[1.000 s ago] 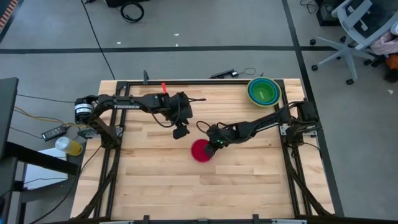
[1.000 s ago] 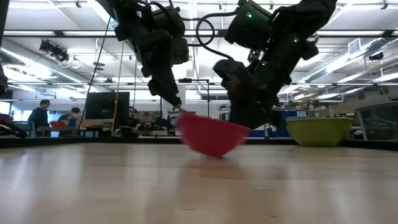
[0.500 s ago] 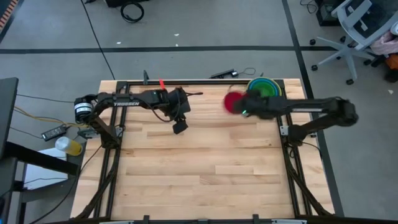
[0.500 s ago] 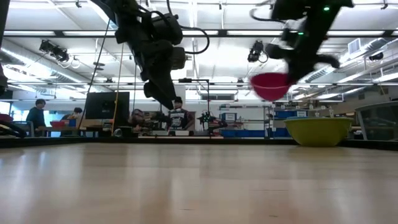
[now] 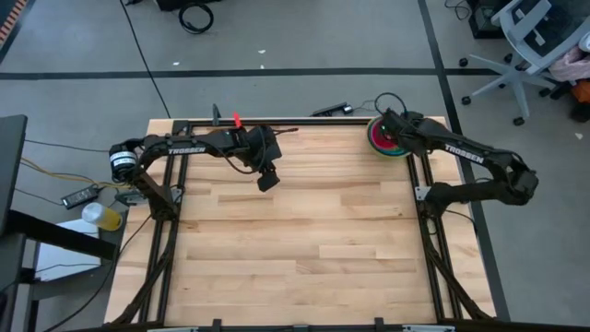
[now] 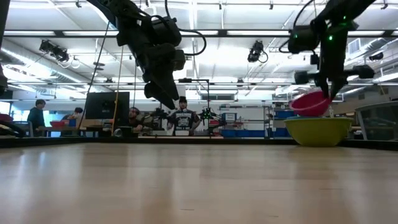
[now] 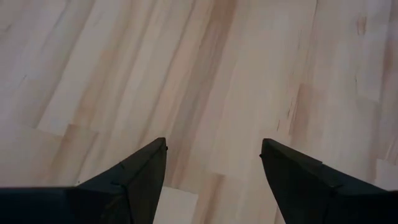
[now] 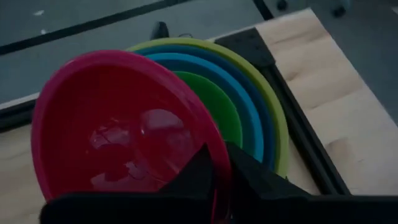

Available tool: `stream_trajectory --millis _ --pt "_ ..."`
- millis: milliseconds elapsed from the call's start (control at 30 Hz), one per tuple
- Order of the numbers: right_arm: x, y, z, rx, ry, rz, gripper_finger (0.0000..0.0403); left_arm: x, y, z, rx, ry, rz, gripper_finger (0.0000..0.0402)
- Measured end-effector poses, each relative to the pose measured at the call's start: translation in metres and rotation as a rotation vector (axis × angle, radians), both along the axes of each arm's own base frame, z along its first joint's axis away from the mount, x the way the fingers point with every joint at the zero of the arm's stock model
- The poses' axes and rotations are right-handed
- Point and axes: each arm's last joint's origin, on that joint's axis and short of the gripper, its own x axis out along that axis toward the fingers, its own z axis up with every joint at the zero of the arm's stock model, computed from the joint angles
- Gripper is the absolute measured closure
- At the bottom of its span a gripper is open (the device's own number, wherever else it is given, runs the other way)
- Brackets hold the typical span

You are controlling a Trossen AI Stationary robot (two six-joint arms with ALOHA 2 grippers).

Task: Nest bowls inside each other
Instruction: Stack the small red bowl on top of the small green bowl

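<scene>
Four bowls sit nested at the table's far right corner: the olive-green outermost (image 8: 281, 127), then light blue (image 8: 260, 121), teal-blue (image 8: 247, 115) and lime-green (image 8: 221, 102). The olive-green bowl (image 6: 317, 130) rests on the table by its base. My right gripper (image 5: 382, 131) is shut on the magenta-red bowl (image 8: 118, 124), which hangs just above the stack (image 5: 398, 150). My left gripper (image 5: 267, 182) hovers open over bare wood at the far middle, with nothing between its fingers (image 7: 213, 146). My right gripper holds the magenta-red bowl by its rim (image 8: 214, 177), one finger inside the bowl and one outside. The fingers come slanting down from above. The bowl (image 6: 309, 102) hangs tilted, clear of the table and just above the olive-green bowl's rim.
Black frame rails (image 5: 419, 184) run along the table's sides and far edge. A small red-tipped thing (image 5: 238, 121) is on my left arm, and a dark cable (image 5: 332, 109) lies at the far edge. The wooden middle and near half (image 5: 304, 249) is bare. People sit in the room beyond (image 6: 40, 115).
My right gripper has lifted the magenta-red bowl off the table's middle and swung it up and toward the far right corner, turning at the wrist; the bowl now hangs tilted over the nested stack. My left gripper has drifted slightly toward the far edge, staying open.
</scene>
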Motion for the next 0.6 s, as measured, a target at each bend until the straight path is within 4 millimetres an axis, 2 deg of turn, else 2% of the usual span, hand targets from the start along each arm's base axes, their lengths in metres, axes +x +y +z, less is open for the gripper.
stream_trajectory --millis 133,267,600 --pt "-0.004 -0.011 -0.011 0.022 -0.047 -0.055 0.0357 0.0 0.0 0.0 -0.003 0.001 0.003 0.0138" --pt "-0.008 -0.017 -0.013 0.053 -0.068 -0.08 0.0344 0.0 0.0 0.0 -0.005 0.001 0.005 0.0138" --pt "-0.016 -0.021 -0.013 0.145 -0.155 -0.076 0.0265 -0.003 -0.001 0.004 -0.004 -0.004 0.016 0.0138"
